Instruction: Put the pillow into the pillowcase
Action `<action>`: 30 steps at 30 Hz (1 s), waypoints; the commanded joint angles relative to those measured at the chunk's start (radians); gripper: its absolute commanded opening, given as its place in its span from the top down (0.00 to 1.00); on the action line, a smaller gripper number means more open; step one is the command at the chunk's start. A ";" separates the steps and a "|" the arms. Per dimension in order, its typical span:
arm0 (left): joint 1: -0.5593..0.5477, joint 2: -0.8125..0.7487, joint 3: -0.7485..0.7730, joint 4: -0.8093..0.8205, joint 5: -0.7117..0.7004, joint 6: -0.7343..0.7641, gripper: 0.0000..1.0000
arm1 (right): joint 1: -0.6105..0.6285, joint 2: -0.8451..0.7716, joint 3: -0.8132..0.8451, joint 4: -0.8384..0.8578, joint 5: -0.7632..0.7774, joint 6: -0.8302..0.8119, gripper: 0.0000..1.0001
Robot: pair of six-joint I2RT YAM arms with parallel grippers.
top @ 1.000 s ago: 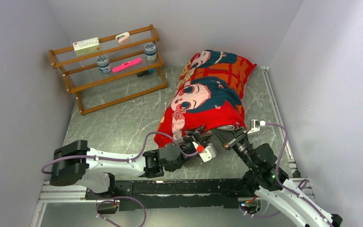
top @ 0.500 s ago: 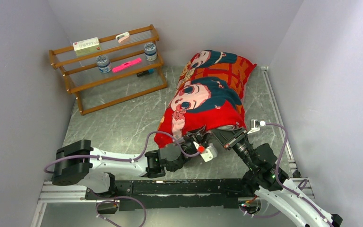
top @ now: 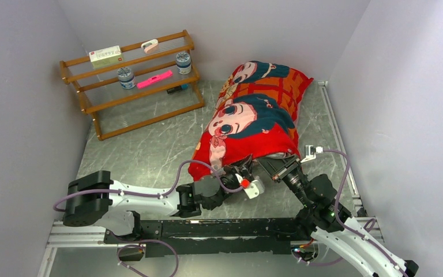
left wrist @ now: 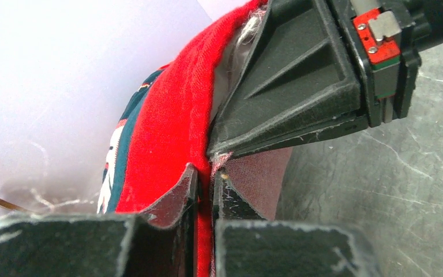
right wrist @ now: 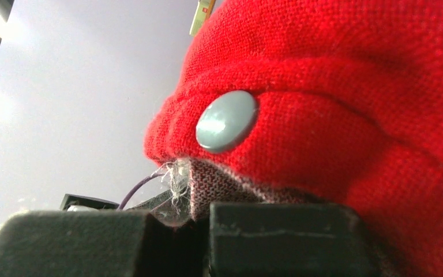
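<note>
Red pillowcase hem is clamped by both the left gripper and the right gripper, jaws closed tight on it. Lettering on the white box on the rack is too small to be read.

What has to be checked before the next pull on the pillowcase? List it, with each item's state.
1. Left gripper shut on the pillowcase edge: ok, red fabric is pinched between its fingers.
2. Right gripper shut on the hem: ok, it holds the fabric just below the grey snap button.
3. Pillow fully inside: cannot tell, both grippers hide the open end.
4. Grippers apart from each other: cannot tell, the left wrist view shows them very close at the same edge.
5. Pillowcase away from the wooden rack: ok, bare table lies between them.
</note>
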 commanded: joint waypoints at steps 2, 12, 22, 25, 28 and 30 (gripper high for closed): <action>-0.006 -0.059 -0.014 0.032 0.044 0.002 0.95 | 0.003 -0.003 0.033 0.189 -0.013 0.017 1.00; -0.004 -0.107 0.001 -0.151 -0.002 -0.046 0.39 | 0.003 -0.008 0.022 0.201 -0.018 0.023 1.00; 0.012 -0.060 -0.020 -0.018 -0.059 0.004 0.33 | 0.003 -0.010 0.020 0.205 -0.023 0.026 1.00; 0.025 -0.044 -0.013 0.014 -0.052 0.010 0.34 | 0.003 -0.015 0.021 0.197 -0.022 0.025 1.00; 0.036 -0.034 -0.003 0.022 -0.027 0.022 0.37 | 0.003 -0.020 0.023 0.192 -0.021 0.023 1.00; 0.040 -0.027 0.008 0.013 -0.014 0.034 0.39 | 0.003 -0.021 0.023 0.192 -0.019 0.022 1.00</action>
